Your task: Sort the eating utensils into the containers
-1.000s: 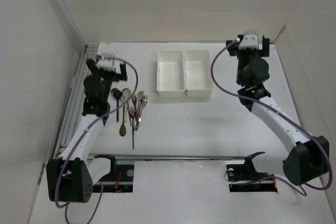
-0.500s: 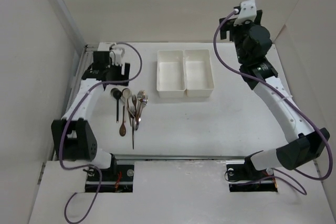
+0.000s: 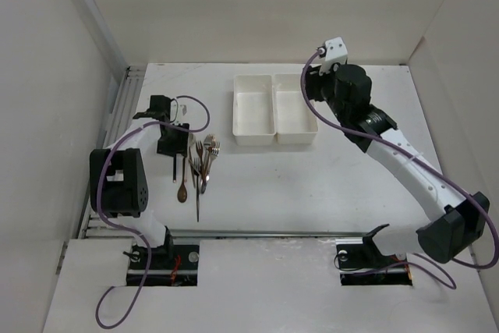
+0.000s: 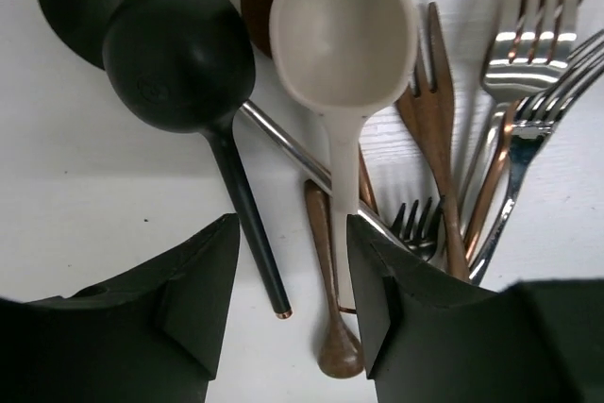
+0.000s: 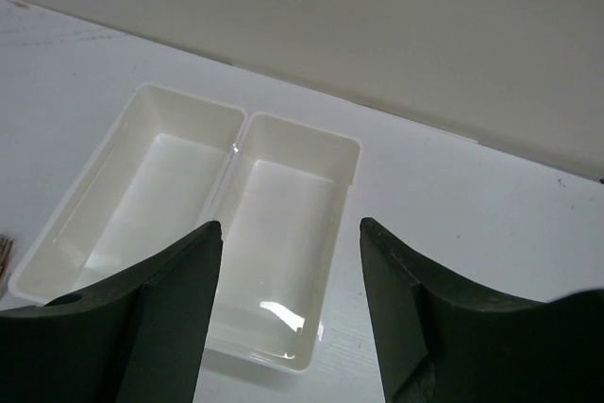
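Note:
The eating utensils (image 3: 199, 165) lie in a loose pile at the left of the table. In the left wrist view I see a black spoon (image 4: 179, 63), a cream spoon (image 4: 344, 30), a copper fork (image 4: 436, 92) and silver forks (image 4: 528, 73). My left gripper (image 4: 291, 261) hangs low over the pile (image 3: 171, 144), open. Its fingers straddle the ends of the black, cream and copper-brown handles without touching them. The containers, two joined white bins (image 3: 254, 140) (image 5: 142, 101), hold nothing. My right gripper (image 5: 288, 228) hovers open above the right bin (image 5: 351, 153), at the bins' far right corner (image 3: 310, 87).
A metal rail (image 3: 117, 115) runs along the table's left edge, close to the left arm. Pale walls enclose the table on the left, back and right. A purple cable (image 3: 195, 111) loops beside the left wrist.
The left arm has swung forward and dropped its gripper onto the utensil pile. The right arm has moved left toward the bins. Both grippers' jaws have narrowed.

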